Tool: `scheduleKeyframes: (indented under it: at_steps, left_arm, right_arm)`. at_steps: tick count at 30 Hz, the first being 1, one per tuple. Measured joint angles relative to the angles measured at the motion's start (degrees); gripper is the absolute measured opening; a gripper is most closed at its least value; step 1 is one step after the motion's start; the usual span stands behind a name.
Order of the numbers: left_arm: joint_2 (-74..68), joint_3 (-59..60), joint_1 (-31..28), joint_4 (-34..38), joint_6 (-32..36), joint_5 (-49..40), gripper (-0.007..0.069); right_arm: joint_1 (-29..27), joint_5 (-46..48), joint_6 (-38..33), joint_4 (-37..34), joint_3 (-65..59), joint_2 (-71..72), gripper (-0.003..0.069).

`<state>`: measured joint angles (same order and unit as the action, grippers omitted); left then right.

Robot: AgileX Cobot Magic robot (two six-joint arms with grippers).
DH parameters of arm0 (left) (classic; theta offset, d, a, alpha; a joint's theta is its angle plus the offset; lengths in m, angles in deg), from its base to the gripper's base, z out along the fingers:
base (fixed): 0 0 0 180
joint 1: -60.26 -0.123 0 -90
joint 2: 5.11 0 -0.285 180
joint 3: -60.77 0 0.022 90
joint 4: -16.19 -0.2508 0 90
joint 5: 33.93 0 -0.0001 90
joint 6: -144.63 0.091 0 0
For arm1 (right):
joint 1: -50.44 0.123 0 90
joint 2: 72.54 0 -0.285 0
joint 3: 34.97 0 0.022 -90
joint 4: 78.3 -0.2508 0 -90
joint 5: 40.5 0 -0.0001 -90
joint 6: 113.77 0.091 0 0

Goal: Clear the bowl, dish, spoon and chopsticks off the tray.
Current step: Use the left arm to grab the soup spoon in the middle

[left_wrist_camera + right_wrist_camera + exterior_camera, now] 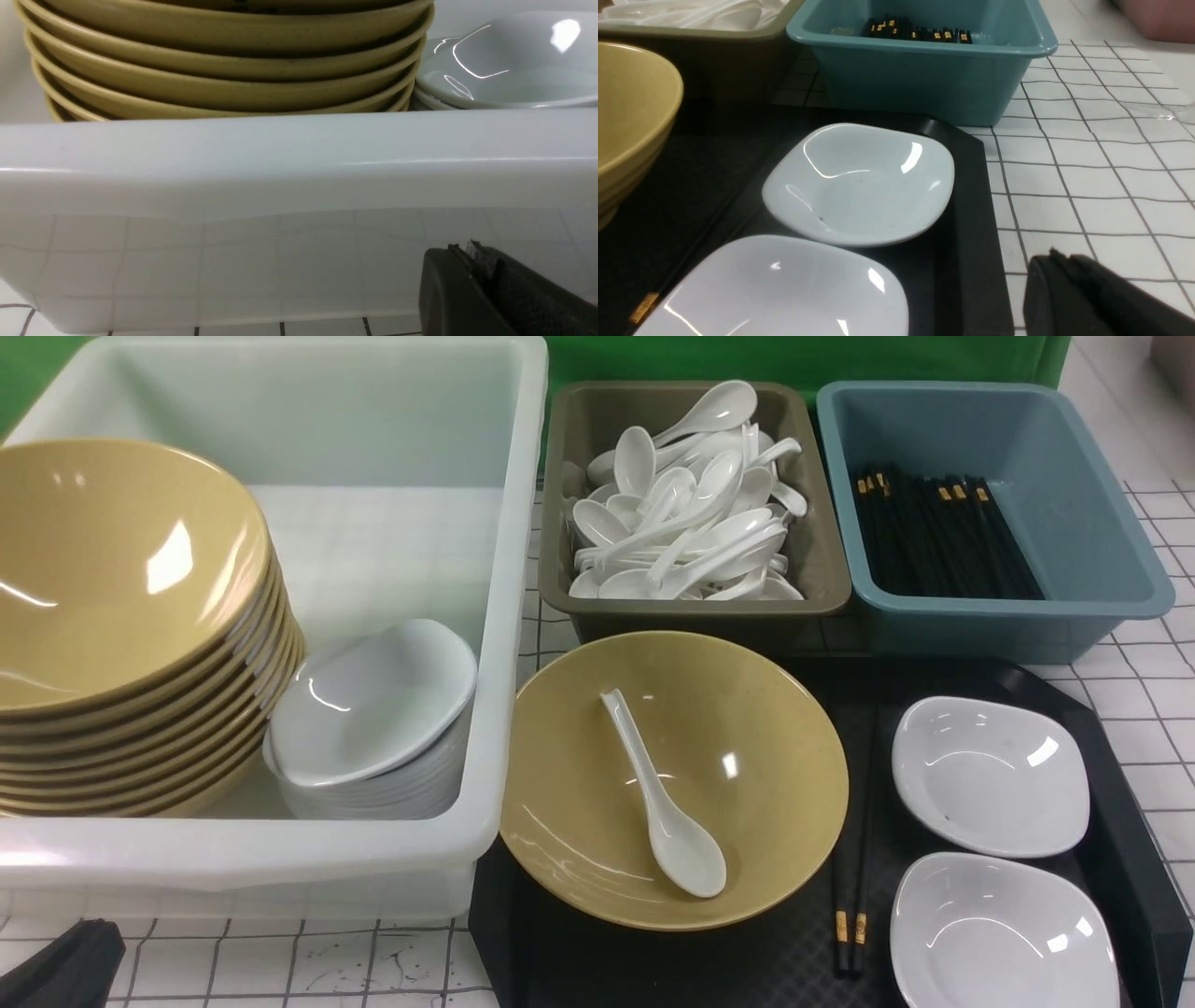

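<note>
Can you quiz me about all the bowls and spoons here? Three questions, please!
1. True or false: the spoon lies inside the bowl on the tray.
2. How many white dishes sit on the tray? A one, B two, C four.
3. What colour is the tub holding the spoon pile?
Key: 1 true; 2 B; 3 brown.

The yellow bowl (766, 775) sits upright on the black tray (644, 966), with the white spoon (665, 803) inside it. The black chopsticks (852, 859) lie parallel just right of the bowl. The far dish (990, 777) and near dish (1004, 933) sit rightmost.
</note>
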<state>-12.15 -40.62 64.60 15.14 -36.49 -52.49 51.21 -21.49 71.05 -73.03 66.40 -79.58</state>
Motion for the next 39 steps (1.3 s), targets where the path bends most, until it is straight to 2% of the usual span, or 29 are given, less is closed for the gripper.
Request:
scheduleKeyframes:
  at_steps: [7,13,17,18,19,23,27,30,35,39]
  left_arm:
    - [0.0,0.0,0.0,-0.5,0.0,0.1,-0.0012]
    - [0.0,0.1,0.0,-0.6,0.0,2.2,-0.0012]
    - [0.0,0.1,0.0,-1.4,0.0,14.0,-0.0012]
    - [0.0,0.1,0.0,-1.5,0.0,15.5,-0.0012]
    - [0.0,0.1,0.0,-1.8,0.0,21.7,-0.0012]
    - [0.0,0.1,0.0,-2.0,0.0,35.0,-0.0012]
    - [0.0,0.1,0.0,-0.8,-0.5,48.3,-0.0012]
    - [0.0,-0.1,0.0,2.1,-1.0,53.2,-0.0012]
    - [-2.9,-13.6,0.0,7.6,-2.6,38.5,-0.0012]
    - [-18.3,-32.9,0.0,8.8,1.1,21.5,-0.0012]
  right_arm:
    - [0.0,-1.0,0.0,0.1,-0.1,0.0,0.0081]
    - [0.0,-9.4,0.0,0.2,-0.2,0.0,0.0088]
    - [0.0,-24.4,0.0,0.2,-0.2,0.0,0.0089]
    - [0.0,-25.2,0.0,0.2,-0.2,0.0,0.009]
    - [0.0,-34.0,0.0,0.2,-0.2,0.0,0.0092]
    - [0.0,-48.5,2.8,0.3,-0.2,0.0,0.0096]
    - [0.0,-54.8,5.1,-1.4,-0.2,0.0,0.0099]
    - [0.0,-55.0,6.3,-2.0,-0.1,0.0,0.0097]
    - [0.0,-42.6,6.0,-2.3,9.2,-2.1,0.0048]
    - [0.0,-23.9,2.7,-2.4,24.1,-10.7,0.0042]
